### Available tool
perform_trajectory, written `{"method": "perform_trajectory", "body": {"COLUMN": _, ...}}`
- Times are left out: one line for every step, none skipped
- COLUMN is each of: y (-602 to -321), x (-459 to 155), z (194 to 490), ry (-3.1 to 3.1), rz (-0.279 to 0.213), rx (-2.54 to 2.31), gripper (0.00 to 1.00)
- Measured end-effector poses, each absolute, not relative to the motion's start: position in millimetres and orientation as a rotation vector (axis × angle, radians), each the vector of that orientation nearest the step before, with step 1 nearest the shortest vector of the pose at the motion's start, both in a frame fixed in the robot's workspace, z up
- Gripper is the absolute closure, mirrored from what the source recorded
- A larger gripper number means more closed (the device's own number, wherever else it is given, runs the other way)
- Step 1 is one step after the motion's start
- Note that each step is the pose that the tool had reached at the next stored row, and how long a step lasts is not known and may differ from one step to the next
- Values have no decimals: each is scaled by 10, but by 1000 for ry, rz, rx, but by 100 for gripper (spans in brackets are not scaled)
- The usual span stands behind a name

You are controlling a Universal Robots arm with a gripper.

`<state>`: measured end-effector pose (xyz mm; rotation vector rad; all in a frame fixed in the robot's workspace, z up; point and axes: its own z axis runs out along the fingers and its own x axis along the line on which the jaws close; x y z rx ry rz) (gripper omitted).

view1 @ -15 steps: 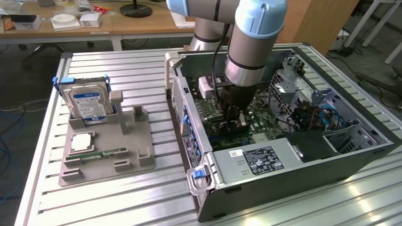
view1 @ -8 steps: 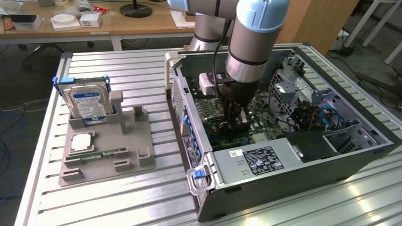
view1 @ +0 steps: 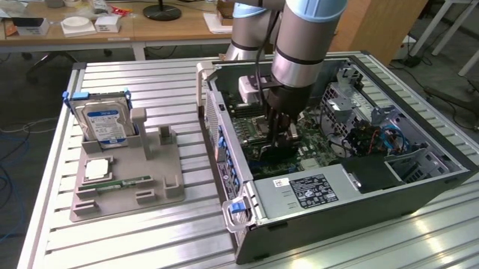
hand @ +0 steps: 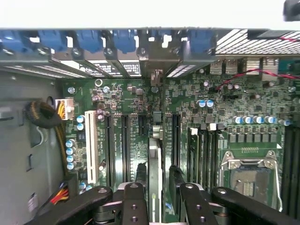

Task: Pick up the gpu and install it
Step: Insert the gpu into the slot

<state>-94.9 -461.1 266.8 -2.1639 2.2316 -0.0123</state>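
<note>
The gpu [hand: 155,173] stands edge-on in the computer case [view1: 337,207] (over the motherboard [hand: 234,108]), tray [view1: 127,185] at exterior view's left.

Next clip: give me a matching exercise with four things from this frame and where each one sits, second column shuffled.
Things
1. hard drive
2. memory stick
3. graphics card
4. gripper

Places
A. inside the open computer case, over the motherboard
B. standing upright at the far end of the grey holder
C. edge-on between the gripper's fingers, above the expansion slots
D. lying flat near the holder's front end

Pairs: 1-B, 2-D, 3-C, 4-A
</note>
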Motion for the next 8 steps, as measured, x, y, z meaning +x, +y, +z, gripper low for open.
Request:
{"method": "perform_trajectory", "body": {"y": -4611, "x": -949, "z": 2697, "ry": 2231, "rz": -13, "rx": -2164, "gripper": 66}}
{"method": "perform_trajectory", "body": {"y": -4611, "x": -949, "z": 2723, "ry": 2231, "rz": -13, "rx": -2163, "gripper": 66}}
{"method": "perform_trajectory", "body": {"y": -4611, "x": -949, "z": 2749, "ry": 2231, "rz": -14, "rx": -2163, "gripper": 66}}
{"method": "perform_trajectory", "body": {"y": -4611, "x": -949, "z": 2771, "ry": 2231, "rz": -14, "rx": -2163, "gripper": 66}}
{"method": "perform_trajectory", "body": {"y": -4611, "x": -949, "z": 2774, "ry": 2230, "rz": -15, "rx": -2163, "gripper": 68}}
{"method": "perform_trajectory", "body": {"y": -4611, "x": -949, "z": 2774, "ry": 2230, "rz": -15, "rx": -2163, "gripper": 68}}
{"method": "perform_trajectory", "body": {"y": -4611, "x": -949, "z": 2774, "ry": 2230, "rz": -15, "rx": -2163, "gripper": 68}}
{"method": "perform_trajectory", "body": {"y": -4611, "x": -949, "z": 2774, "ry": 2230, "rz": -15, "rx": -2163, "gripper": 74}}
